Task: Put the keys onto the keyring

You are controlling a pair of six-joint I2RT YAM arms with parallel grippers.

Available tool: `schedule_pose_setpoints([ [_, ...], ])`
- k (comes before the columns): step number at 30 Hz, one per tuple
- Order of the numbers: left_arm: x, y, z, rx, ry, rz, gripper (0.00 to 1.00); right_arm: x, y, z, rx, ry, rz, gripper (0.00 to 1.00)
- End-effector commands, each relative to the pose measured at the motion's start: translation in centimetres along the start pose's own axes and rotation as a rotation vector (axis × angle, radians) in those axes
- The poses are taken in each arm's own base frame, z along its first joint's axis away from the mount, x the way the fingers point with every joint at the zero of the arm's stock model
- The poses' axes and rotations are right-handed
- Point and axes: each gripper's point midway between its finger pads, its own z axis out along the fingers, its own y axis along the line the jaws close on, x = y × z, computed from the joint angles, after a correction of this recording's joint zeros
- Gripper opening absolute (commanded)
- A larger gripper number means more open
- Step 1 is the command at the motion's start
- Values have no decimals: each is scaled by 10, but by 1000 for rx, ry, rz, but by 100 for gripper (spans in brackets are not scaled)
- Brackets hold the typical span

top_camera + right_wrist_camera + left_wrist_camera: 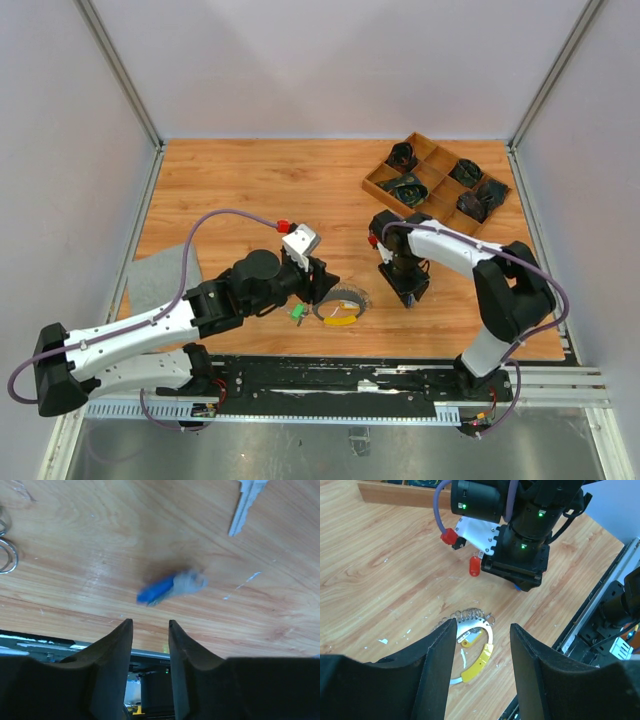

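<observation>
The keyring point(485, 626) lies on the wooden table, a silvery wire ring with small coil loops and a yellow curved piece point(479, 664); a yellow-tagged key point(469, 640) rests inside it. My left gripper point(482, 626) hovers open right above it, nothing between its fingers. From the top view the keyring point(341, 309) sits just right of the left gripper point(322, 287), with a green key point(297, 312) beside it. A blue-headed key point(169, 588), blurred, is falling to the table just beyond my right gripper point(150, 626), which is open and empty. A red key point(474, 566) lies near the right arm.
A wooden compartment tray point(376, 177) with dark items stands at the back right. A grey cloth point(160, 275) lies at the left. A silver key blade point(243, 510) shows at the top of the right wrist view. The table's front edge and black rail point(400, 370) are close.
</observation>
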Motion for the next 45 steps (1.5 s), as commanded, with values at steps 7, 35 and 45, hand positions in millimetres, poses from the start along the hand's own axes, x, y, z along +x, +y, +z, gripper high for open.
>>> schedule_pose_setpoints([
  [7,-18,7,-11,-23,-59,-15,53,-41,40,-53,-226,-449,-83,43],
  [35,-24,7,-16,-22,-73,-16,53,-57,94,2,-495,-486,-250,46],
  [45,-23,5,-14,-17,-72,-16,54,-59,100,3,-513,-493,-260,26],
])
